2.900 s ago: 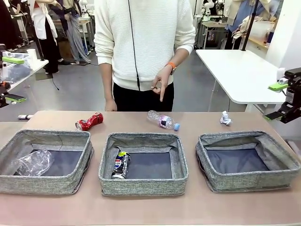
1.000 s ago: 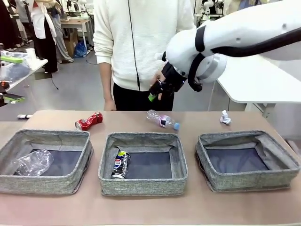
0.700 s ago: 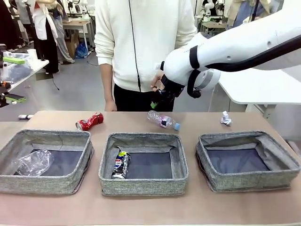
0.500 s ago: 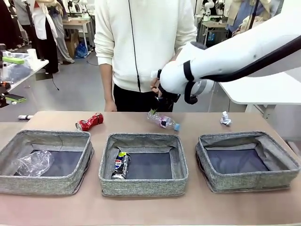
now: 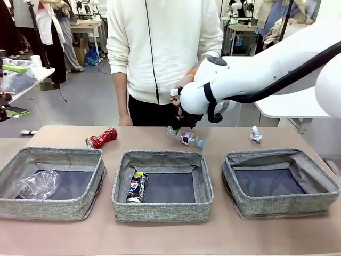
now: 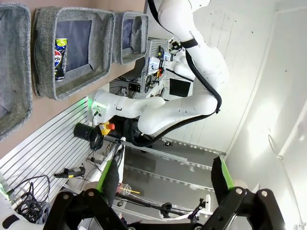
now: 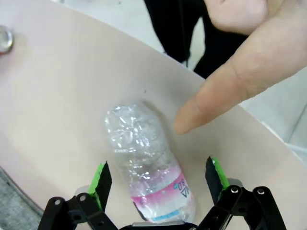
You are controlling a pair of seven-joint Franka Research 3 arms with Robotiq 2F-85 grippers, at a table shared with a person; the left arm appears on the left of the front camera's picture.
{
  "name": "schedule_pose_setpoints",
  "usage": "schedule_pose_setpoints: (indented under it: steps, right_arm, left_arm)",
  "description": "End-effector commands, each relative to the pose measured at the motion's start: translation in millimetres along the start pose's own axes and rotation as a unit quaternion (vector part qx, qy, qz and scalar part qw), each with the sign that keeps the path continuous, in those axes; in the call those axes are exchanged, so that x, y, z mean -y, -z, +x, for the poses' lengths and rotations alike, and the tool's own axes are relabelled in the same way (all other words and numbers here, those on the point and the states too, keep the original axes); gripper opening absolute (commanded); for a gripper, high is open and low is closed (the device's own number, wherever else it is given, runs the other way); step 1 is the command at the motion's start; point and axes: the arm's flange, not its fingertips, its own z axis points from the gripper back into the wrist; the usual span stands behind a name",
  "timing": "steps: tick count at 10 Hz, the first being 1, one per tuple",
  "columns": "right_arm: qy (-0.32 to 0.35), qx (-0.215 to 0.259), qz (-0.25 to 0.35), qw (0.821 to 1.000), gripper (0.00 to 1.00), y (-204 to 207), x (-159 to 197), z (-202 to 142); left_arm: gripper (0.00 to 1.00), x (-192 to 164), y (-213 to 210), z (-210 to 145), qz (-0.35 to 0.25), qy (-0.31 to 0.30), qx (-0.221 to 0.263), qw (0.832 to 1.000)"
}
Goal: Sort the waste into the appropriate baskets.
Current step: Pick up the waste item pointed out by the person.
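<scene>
The right end effector (image 5: 180, 124) hung over the bottle (image 5: 185, 137), which lay on the tabletop (image 5: 64, 133) beyond the middle basket (image 5: 161, 160), cap pointing toward picture right. In the left wrist view, the left end effector (image 6: 165, 177) stood open and empty. In the right wrist view, open jaws straddled the bottle's width beside a person's pointing finger (image 7: 216, 96). This looked like the pick-up step, which likely needed a descent, then closing.

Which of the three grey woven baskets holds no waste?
The right-hand grey basket: bare inside. The left basket holds some crumpled clear plastic, the middle basket a dark logo can.
</scene>
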Motion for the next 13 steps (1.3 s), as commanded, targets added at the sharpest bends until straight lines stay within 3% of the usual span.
schedule_pose_setpoints:
  steps: [1,4,6,7,8,9,11,12,13]
  right_arm:
    - [0.010,-0.016,-0.031,0.999,1.00,0.9,0.0,6.1]
    - [0.008,-0.026,-0.029,0.999,1.00,4.4,1.4,4.7]
    - [-0.005,-0.056,-0.019,0.998,1.00,5.0,0.9,3.5]
    - [-0.010,-0.072,-0.018,0.997,0.44,6.7,-0.1,3.3]
    - [-0.012,-0.078,-0.013,0.997,0.40,8.4,-1.3,3.0]
    - [-0.013,-0.082,-0.014,0.996,0.00,8.9,-1.4,3.0]
    - [-0.015,-0.084,-0.013,0.996,0.00,9.5,-1.7,2.7]
    - [-0.015,-0.083,-0.014,0.996,0.13,9.7,-2.2,2.9]
    - [-0.008,-0.077,-0.014,0.997,0.03,10.2,-2.1,3.7]
  left_arm:
    - [1.00,2.5,-1.8,-1.0,-0.009,0.010,-0.002,1.000]
    - [1.00,2.5,-1.8,-1.0,-0.009,0.010,-0.002,1.000]
    - [1.00,2.5,-1.8,-1.0,-0.009,0.010,-0.002,1.000]
    - [1.00,2.5,-1.8,-1.0,-0.009,0.010,-0.002,1.000]
    - [1.00,2.5,-1.8,-1.0,-0.009,0.010,-0.002,1.000]
    - [1.00,2.5,-1.8,-1.0,-0.009,0.010,-0.002,1.000]
    - [1.00,2.5,-1.8,-1.0,-0.009,0.010,-0.002,1.000]
    - [1.00,2.5,-1.8,-1.0,-0.009,0.010,-0.002,1.000]
    - [1.00,2.5,-1.8,-1.0,-0.009,0.010,-0.002,1.000]
